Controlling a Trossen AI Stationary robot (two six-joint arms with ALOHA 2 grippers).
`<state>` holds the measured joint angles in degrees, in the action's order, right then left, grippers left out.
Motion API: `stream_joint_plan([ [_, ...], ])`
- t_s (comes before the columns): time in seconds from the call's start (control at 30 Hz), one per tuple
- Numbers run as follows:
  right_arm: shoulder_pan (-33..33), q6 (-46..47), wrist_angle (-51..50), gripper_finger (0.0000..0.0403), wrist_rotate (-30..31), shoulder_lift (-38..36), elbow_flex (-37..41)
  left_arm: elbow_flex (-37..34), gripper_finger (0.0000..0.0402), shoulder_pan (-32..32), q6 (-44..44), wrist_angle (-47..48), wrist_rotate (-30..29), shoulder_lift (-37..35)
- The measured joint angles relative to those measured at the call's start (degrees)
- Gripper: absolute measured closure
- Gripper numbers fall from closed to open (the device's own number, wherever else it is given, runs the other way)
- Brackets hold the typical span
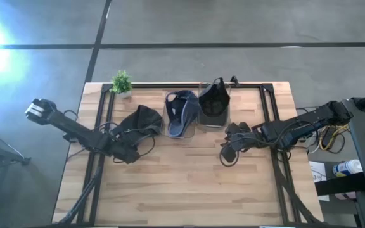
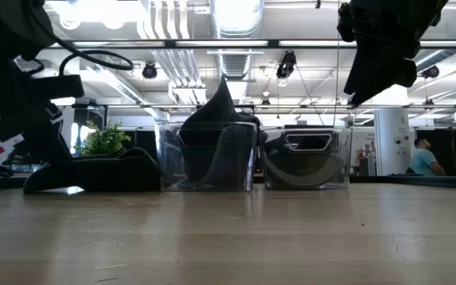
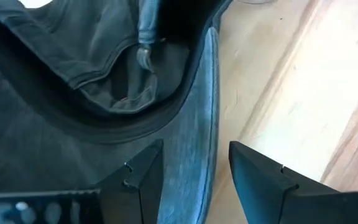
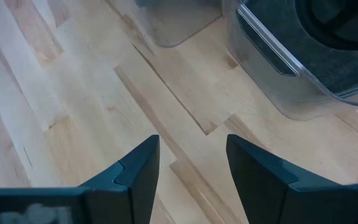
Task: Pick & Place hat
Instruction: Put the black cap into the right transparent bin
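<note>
Lying flat, the grey cap (image 3: pixel 73 93) angles its brim (image 3: pixel 194 124) between the spread left gripper (image 3: pixel 194 180) fingers — right gripper (image 4: pixel 191 174) empty, parted.

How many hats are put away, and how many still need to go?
Two look done: a blue hat sits in one clear bin and a black hat in the bin beside it. In hand: the left gripper is open, straddling the edge of the dark hat on the table. That one is still left. The right gripper hangs open and empty above the wood.
</note>
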<state>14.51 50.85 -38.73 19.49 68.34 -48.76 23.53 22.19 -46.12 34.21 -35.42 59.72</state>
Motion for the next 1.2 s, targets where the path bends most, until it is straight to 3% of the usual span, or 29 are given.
stream_joint_plan([
  [0.3,-0.3,2.2,-0.1,0.0220,0.0,0.0,0.3,-4.5,0.0242,-6.5,2.7,-4.9,-0.4,1.2],
  [0.4,-0.3,3.3,0.0,0.0220,0.0,0.0,0.3,-4.3,0.0275,-9.2,3.7,-6.1,-0.5,1.7],
  [0.57,-0.3,5.6,-0.1,0.0220,0.1,0.0,0.3,-2.7,0.0373,-10.8,6.2,-9.2,0.2,1.7],
  [0.77,-0.3,9.2,-0.1,0.0220,1.8,0.0,0.3,6.2,0.0394,-9.6,-2.1,-1.9,0.6,0.3],
  [0.97,-0.3,12.6,-0.1,0.0220,7.8,-0.4,0.3,22.0,0.0397,-5.4,-12.4,7.9,-11.2,-3.0],
  [1.07,-0.3,14.1,-0.1,0.0220,11.5,-0.8,0.3,28.1,0.0397,-4.4,-9.7,-0.3,-15.6,-3.1],
  [1.2,-0.2,17.5,-1.0,0.0220,15.7,-3.0,0.3,32.1,0.0397,-6.2,6.3,-22.5,-15.5,0.5],
])
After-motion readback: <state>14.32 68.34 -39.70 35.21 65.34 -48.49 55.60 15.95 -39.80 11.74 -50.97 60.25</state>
